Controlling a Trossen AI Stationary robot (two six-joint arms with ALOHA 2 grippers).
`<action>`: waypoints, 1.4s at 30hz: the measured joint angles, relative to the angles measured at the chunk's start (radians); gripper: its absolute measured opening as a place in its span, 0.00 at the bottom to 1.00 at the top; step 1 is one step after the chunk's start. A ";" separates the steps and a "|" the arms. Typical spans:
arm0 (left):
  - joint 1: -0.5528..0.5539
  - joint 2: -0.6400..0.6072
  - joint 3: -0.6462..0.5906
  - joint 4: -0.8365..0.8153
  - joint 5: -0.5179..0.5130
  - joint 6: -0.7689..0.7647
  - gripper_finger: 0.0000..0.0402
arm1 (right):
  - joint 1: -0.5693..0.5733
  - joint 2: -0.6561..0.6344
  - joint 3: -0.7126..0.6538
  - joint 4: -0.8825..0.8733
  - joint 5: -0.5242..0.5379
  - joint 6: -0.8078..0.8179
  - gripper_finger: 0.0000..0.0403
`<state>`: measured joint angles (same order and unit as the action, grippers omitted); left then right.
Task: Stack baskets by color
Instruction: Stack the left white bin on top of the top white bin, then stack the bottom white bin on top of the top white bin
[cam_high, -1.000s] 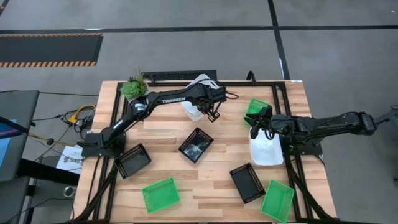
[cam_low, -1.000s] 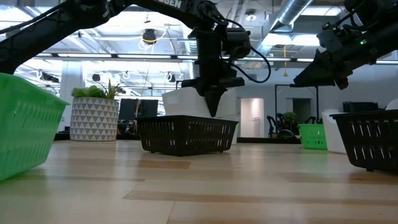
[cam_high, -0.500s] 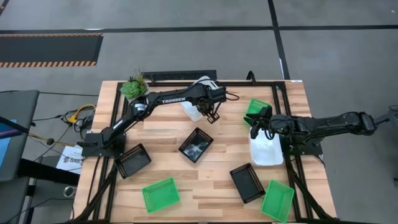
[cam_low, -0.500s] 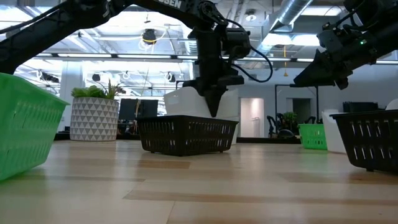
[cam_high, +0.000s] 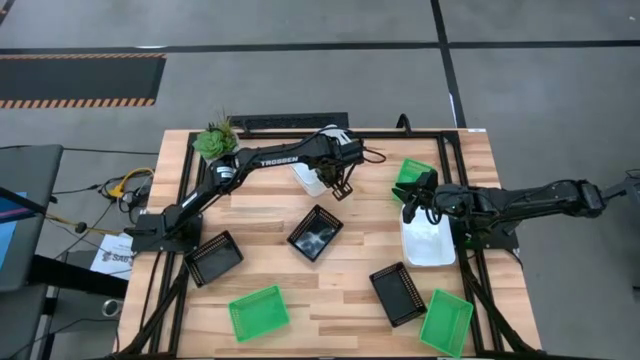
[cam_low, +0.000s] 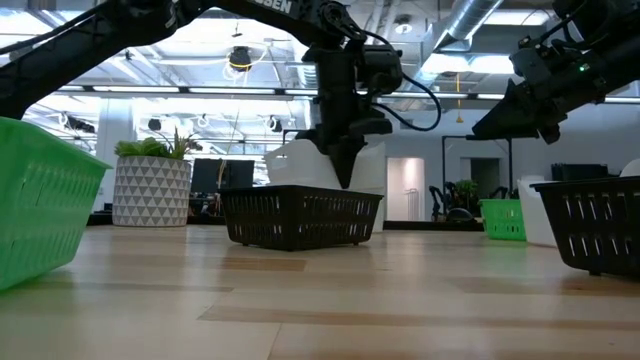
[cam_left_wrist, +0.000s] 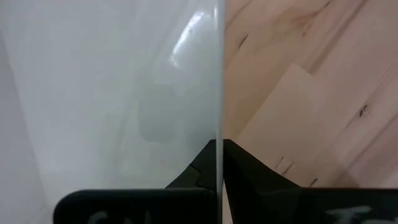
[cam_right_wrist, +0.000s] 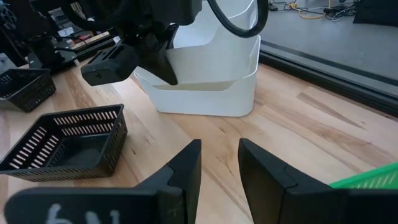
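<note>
My left gripper (cam_high: 339, 187) reaches to the far middle of the table and is shut on a white basket (cam_right_wrist: 233, 34). That basket stands tilted inside a second white basket (cam_right_wrist: 205, 98) on the table. My right gripper (cam_high: 414, 196) hovers open at the right, between a green basket (cam_high: 410, 172) and a third white basket (cam_high: 428, 245), touching nothing. Three black baskets (cam_high: 315, 232) (cam_high: 213, 257) (cam_high: 398, 293) and two more green ones (cam_high: 258, 312) (cam_high: 447, 322) rest flat on the table. My left gripper has one finger inside and one outside the upper white basket's side wall (cam_left_wrist: 208, 130), pinching it at the rim. The fingers (cam_low: 345, 170) come from above, pointing steeply down. The basket is tilted, its lower part (cam_right_wrist: 186, 78) down in the second white basket.
A potted plant (cam_high: 215, 140) stands at the far left corner. The black frame rails (cam_high: 445, 150) run along the table's sides. Bare wood lies between the middle black basket and the near green baskets.
My left gripper has stayed in place and rolled a little at the wrist. The white basket it holds has tipped slightly with it, still seated in the lower white basket.
</note>
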<state>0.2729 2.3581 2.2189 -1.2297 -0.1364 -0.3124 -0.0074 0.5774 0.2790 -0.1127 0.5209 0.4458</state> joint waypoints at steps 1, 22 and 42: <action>0.000 0.000 0.000 -0.007 0.000 0.003 0.00 | 0.000 0.000 0.000 0.000 0.000 0.000 0.32; 0.000 0.000 0.000 -0.059 -0.004 0.085 0.00 | 0.000 0.000 0.000 0.000 0.000 0.000 0.32; 0.001 0.000 0.000 -0.010 0.019 0.076 0.33 | 0.000 0.000 0.000 0.000 0.000 0.002 0.32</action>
<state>0.2737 2.3585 2.2185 -1.2396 -0.1169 -0.2362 -0.0072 0.5777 0.2790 -0.1131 0.5209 0.4477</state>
